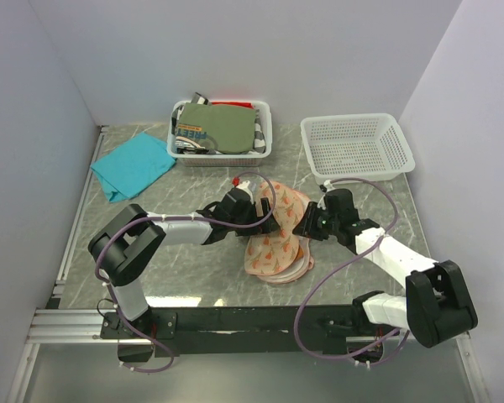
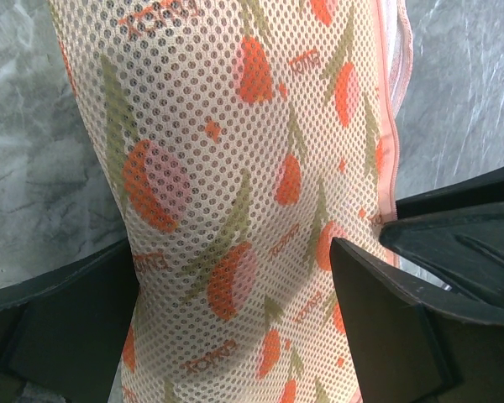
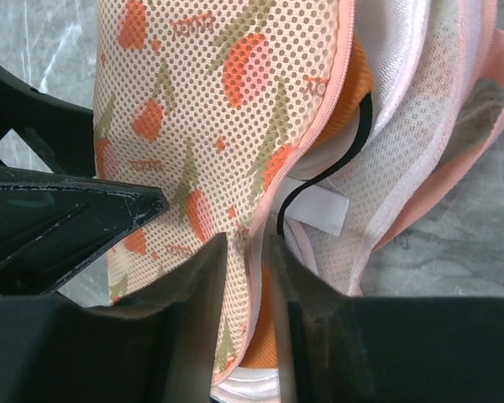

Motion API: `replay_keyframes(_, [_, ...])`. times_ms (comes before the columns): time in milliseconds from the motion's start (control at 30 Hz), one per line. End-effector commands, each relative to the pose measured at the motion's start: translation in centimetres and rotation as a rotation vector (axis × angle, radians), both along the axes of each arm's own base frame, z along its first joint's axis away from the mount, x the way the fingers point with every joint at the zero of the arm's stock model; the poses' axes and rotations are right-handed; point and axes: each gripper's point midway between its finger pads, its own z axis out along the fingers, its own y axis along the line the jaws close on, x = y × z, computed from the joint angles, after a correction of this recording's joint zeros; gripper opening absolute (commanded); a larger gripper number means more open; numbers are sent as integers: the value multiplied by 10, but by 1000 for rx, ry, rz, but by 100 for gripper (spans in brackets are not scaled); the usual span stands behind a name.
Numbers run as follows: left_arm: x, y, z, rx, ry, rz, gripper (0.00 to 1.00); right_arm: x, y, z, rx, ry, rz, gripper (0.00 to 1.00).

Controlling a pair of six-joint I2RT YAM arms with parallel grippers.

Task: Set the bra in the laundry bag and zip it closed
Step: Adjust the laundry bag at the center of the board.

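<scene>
Mesh of laundry bag (image 3: 193,101) sits not yet pinched betw. narrow fingers (image 3: 185,319) of R gripper (image 3: 245,252), at its zip edge, bottom centre of R wrist view; L gripper (image 2: 235,252) stands w/ fingers wide either side of one lobe. We see bra (image 3: 363,71) tucked inside the part-open bag, orange cup & dark strap showing upper right. Bag lies mid-frame on marble table (image 1: 185,277) in top view.

The marbled table (image 1: 193,281) bears a cloth (image 1: 133,165) far left, a clothes basket (image 1: 223,158) and a mesh basket (image 1: 401,144) behind. The bag (image 1: 277,248) lies centre.
</scene>
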Motion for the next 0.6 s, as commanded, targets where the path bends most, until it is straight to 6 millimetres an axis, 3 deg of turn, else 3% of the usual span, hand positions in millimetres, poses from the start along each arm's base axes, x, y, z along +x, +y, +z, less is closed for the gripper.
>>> replay_keyframes(0, [9,-12,28,-55,-62,-9,96,12,7,14,28,-60,24,23])
replay_keyframes(100, [9,-12,28,-55,-62,-9,96,12,6,16,28,-69,22,8])
replay_keyframes(167, [9,-12,28,-53,-64,-9,96,12,5,19,29,-83,18,4])
replay_keyframes(567, [16,7,43,-20,-117,72,96,5,-4,74,53,-229,-19,3])
